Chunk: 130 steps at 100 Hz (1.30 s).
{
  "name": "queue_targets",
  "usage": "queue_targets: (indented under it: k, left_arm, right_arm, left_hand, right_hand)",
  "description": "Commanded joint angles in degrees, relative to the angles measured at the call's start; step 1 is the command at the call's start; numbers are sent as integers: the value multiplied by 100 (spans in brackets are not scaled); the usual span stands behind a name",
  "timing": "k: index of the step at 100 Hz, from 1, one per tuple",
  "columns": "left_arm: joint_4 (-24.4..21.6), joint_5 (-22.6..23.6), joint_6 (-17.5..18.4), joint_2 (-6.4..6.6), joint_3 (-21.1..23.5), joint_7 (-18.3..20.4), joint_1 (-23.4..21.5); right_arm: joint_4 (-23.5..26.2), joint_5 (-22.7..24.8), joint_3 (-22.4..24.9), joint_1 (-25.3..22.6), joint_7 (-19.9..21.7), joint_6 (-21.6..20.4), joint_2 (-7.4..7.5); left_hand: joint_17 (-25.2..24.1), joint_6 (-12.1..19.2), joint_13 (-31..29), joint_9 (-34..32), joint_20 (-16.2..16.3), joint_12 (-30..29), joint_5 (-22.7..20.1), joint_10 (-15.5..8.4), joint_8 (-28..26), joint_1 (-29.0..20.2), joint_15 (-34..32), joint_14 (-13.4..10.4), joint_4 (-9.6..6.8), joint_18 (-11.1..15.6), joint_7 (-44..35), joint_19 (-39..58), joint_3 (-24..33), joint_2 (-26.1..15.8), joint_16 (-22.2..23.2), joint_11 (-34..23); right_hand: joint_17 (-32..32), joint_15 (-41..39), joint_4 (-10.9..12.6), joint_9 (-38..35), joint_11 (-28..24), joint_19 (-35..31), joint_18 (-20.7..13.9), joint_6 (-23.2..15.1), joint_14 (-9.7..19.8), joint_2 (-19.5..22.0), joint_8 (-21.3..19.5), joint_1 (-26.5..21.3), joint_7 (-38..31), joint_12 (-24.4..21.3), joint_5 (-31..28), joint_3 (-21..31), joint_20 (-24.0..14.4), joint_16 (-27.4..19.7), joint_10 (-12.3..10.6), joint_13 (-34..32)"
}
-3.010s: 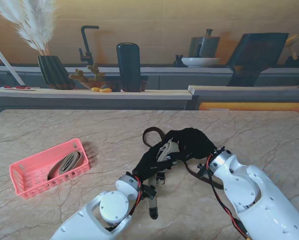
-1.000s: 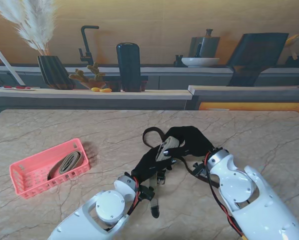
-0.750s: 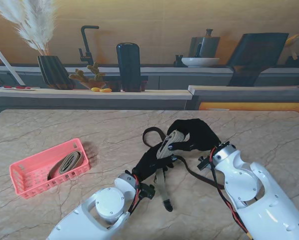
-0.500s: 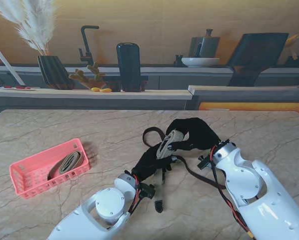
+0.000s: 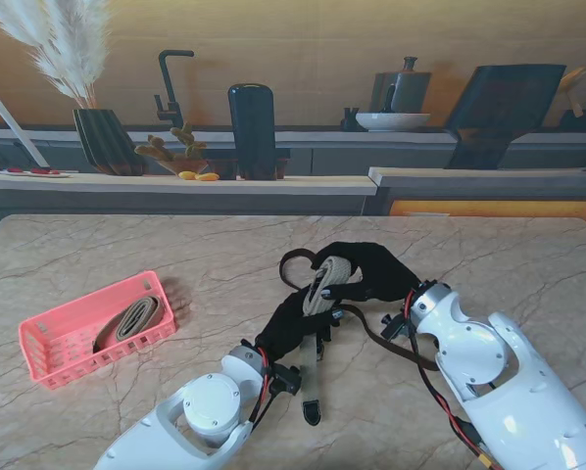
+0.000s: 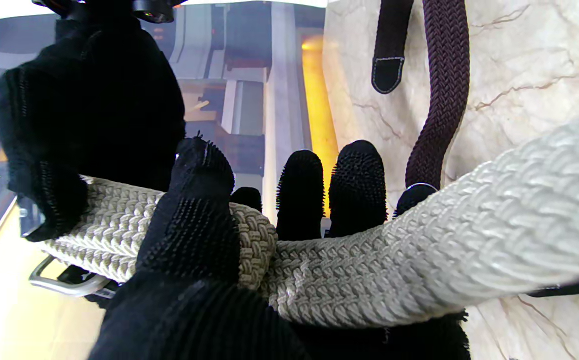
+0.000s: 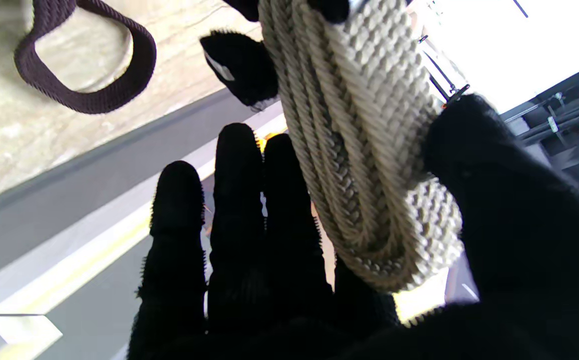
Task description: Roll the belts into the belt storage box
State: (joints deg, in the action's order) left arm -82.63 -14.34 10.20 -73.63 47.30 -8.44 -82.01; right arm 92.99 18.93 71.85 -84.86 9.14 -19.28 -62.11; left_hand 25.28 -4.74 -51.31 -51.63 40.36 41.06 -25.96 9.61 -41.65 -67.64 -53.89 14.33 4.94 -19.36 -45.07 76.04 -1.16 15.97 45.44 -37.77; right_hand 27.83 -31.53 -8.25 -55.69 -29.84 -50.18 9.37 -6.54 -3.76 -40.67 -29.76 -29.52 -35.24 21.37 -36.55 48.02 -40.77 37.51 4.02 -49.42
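Rolling underway: both the left robot hand (image 5: 291, 321) and right robot hand (image 5: 369, 272) clasp the beige belt (image 5: 319, 282) coil above the counter (image 5: 489, 255); next, wind its hanging tail, then carry to the pink box (image 5: 48, 348).

White arms (image 5: 489, 377), red cables, seemingly nubby black-gloved hands (image 5: 371, 274).

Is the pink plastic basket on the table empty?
No, a rolled beige belt already lies inside the pink plastic basket.

Storage box (image 5: 48, 345) far left, rolled belt (image 5: 126, 320) inside, hands centre
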Motion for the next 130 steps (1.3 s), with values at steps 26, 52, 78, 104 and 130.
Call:
queue_targets:
  k: [26, 52, 78, 104, 130]
  left_arm:
    - [-120, -207, 73, -26, 25, 63, -73]
    - [-86, -584, -308, -17, 114, 312, -37]
    - [-51, -849, -399, 87, 143, 874, 24]
    - [-93, -973, -621, 125, 165, 1084, 33]
    - [-141, -1625, -857, 148, 283, 1529, -17]
  right_arm:
    - [-344, -724, -251, 177, 301, 309, -54]
    - [-155, 411, -124, 58, -838, -238, -176]
    - [43, 1580, 27, -2, -1690, -728, -219]
    - [-10, 2411, 39, 75, -2362, -1047, -234]
    - [-298, 3163, -92, 197, -3064, -1302, -217]
  left_hand:
    - [13, 515, -98, -293, 38, 179, -320, -258, 80, -379, 152, -44, -189, -9, -364, 138, 558, -653, 5, -32]
    - [-708, 28, 1086, 929, -583, -1085, 380, -37, 1186, 2422, 1738, 37, -145, -195, 1629, -1237, 2685, 918, -601, 1230]
    - [-873, 53, 1271, 1104, -699, -1333, 430, -37, 1409, 2529, 2156, -2, -146, -264, 1987, -1605, 2826, 1164, -774, 1554]
    - [-733, -71, 1145, 922, -750, -1413, 265, 64, 1423, 2312, 2289, 65, -149, -157, 2008, -1680, 2791, 1004, -891, 1564]
    - [-781, -263, 1172, 779, -883, -1567, -134, 304, 1510, 2134, 2347, 259, -229, -197, 2206, -1579, 1480, 391, -1110, 1695]
  right_hand:
    - [332, -389, -385, -1643, -367, -140, 73, -905, 193, 365, 1218, -1437, -2187, 55, -1337, -98, -148, 208, -224, -824]
    - [492, -533, -472, -1743, -437, -315, -60, -1067, 235, 277, 1331, -1310, -2417, 34, -1432, 239, -130, 254, -263, -934]
    - [530, -558, -502, -1678, -488, -348, -158, -1184, 323, 356, 1299, -1226, -2485, 26, -1322, 293, -70, 236, -353, -897]
    - [552, -581, -518, -1616, -549, -369, -237, -1297, 401, 429, 1293, -1174, -2539, -8, -1215, 272, 4, 204, -433, -875]
    - [551, -580, -525, -1554, -604, -366, -316, -1396, 484, 499, 1301, -1133, -2602, -52, -1119, 238, 73, 165, -515, -845]
